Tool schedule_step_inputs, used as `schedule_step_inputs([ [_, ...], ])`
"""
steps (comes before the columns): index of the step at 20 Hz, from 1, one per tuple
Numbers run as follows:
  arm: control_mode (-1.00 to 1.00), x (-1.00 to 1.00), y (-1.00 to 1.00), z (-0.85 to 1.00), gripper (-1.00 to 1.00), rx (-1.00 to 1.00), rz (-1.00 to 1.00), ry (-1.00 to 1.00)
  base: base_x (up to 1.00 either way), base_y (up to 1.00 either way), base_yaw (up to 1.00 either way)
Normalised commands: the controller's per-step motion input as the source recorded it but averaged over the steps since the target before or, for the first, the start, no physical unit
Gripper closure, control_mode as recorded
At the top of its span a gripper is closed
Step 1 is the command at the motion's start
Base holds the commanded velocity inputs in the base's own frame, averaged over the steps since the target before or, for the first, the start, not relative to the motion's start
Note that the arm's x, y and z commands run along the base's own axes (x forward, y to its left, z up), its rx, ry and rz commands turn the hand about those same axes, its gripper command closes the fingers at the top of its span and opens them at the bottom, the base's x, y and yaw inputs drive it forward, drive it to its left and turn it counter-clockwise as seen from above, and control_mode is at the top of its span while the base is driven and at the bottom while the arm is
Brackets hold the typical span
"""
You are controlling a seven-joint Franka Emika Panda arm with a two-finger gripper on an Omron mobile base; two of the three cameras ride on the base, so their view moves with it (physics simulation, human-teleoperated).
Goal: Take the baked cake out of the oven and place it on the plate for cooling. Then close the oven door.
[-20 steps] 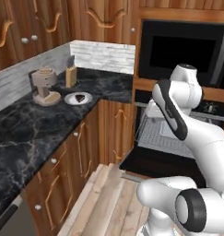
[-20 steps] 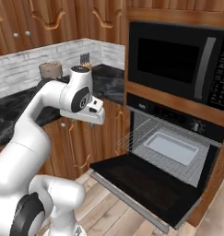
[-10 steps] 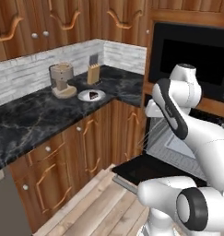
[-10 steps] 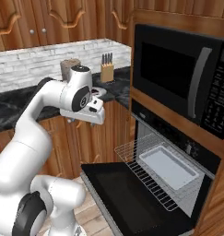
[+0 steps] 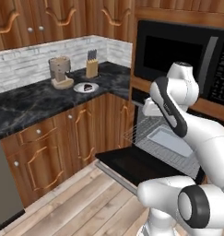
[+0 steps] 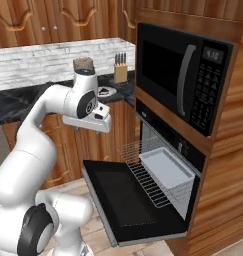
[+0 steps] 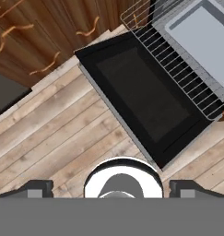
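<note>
The cake (image 5: 88,86) lay on the plate (image 5: 79,89) on the worktop (image 5: 35,103). The oven door (image 6: 130,199) hung open, with a baking tray (image 6: 165,168) on the pulled-out rack (image 6: 143,172). The fingers (image 7: 37,187) stood apart, holding nothing.

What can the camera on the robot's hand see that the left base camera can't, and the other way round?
Hand view alone: the oven door seen straight down from above, wooden floor all round it. Left base view alone: the counter with the plate, the baked cake on it, the coffee grinder, knife block and microwave. Both: the open door, the pulled-out wire rack and the grey baking tray.
</note>
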Motion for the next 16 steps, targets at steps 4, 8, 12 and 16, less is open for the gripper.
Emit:
schedule_step_inputs([
  [4,1.00,0.00,0.00,0.00,-1.00,0.00,0.00,0.00,-0.02,-0.51,0.19],
  [8,1.00,0.00,0.00,0.00,-1.00,0.00,0.00,0.00,0.19,-0.70,0.38],
  [12,1.00,0.00,0.00,0.00,-1.00,0.00,0.00,0.00,-0.01,-0.64,0.36],
  [16,-1.00,-0.20,-0.27,-0.13,-1.00,-0.01,0.12,0.00,-0.06,-0.08,0.05],
])
